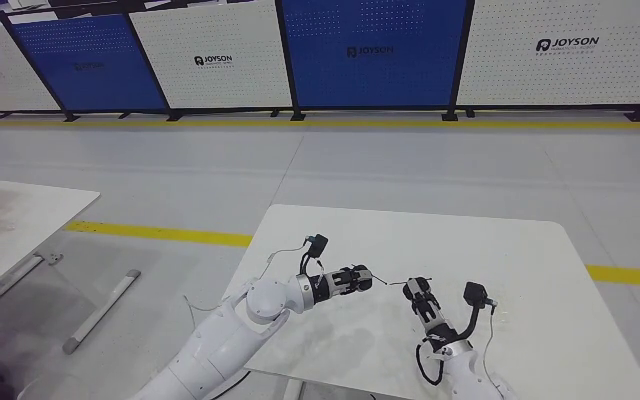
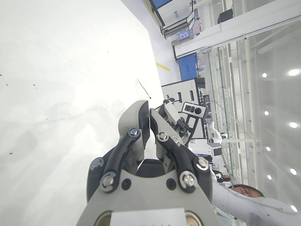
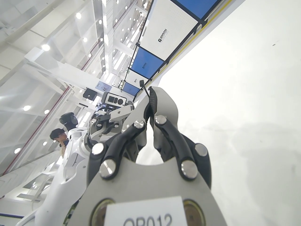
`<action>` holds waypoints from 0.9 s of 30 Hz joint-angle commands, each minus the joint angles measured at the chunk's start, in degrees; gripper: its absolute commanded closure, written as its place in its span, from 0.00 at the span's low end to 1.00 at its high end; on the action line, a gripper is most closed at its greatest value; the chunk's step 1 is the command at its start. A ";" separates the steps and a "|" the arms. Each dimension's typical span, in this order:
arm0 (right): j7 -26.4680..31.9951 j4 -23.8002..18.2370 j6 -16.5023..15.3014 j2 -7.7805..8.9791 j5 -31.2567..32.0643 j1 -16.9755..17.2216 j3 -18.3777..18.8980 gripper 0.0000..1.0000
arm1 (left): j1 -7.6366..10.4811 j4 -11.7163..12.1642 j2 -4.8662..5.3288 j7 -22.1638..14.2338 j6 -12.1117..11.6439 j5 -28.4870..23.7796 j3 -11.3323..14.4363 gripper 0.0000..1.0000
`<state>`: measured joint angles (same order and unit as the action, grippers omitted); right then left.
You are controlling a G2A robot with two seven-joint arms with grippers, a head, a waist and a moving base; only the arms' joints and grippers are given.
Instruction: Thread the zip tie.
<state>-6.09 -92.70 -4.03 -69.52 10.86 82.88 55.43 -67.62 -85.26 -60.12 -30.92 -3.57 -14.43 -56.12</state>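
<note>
Slippage is your main risk: the right gripper is clamped on the zip tie above the table, head end poking past its tips, and so short a hold could let the head twist off line. The left gripper is closed too, pinching a small dark bit, likely the tail; if it bows, it misses the slot. You cannot make out that slot, nor what the thin dark line beyond is.
</note>
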 commanded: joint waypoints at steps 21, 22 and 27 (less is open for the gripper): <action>0.29 2.00 -1.38 -1.58 0.73 -0.18 0.92 1.00 | 0.00 0.00 0.00 0.00 0.00 0.00 0.00 1.00; 0.33 1.96 -1.57 -1.60 0.76 0.00 1.09 1.00 | 0.00 0.00 0.00 0.00 0.00 0.00 0.00 1.00; 1.47 2.53 -1.89 -1.84 0.56 0.01 1.40 1.00 | 0.00 0.00 0.00 0.00 0.00 0.00 0.00 1.00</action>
<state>-4.69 -90.28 -5.93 -71.30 11.42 82.97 56.82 -67.62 -85.26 -60.12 -30.92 -3.57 -14.43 -56.12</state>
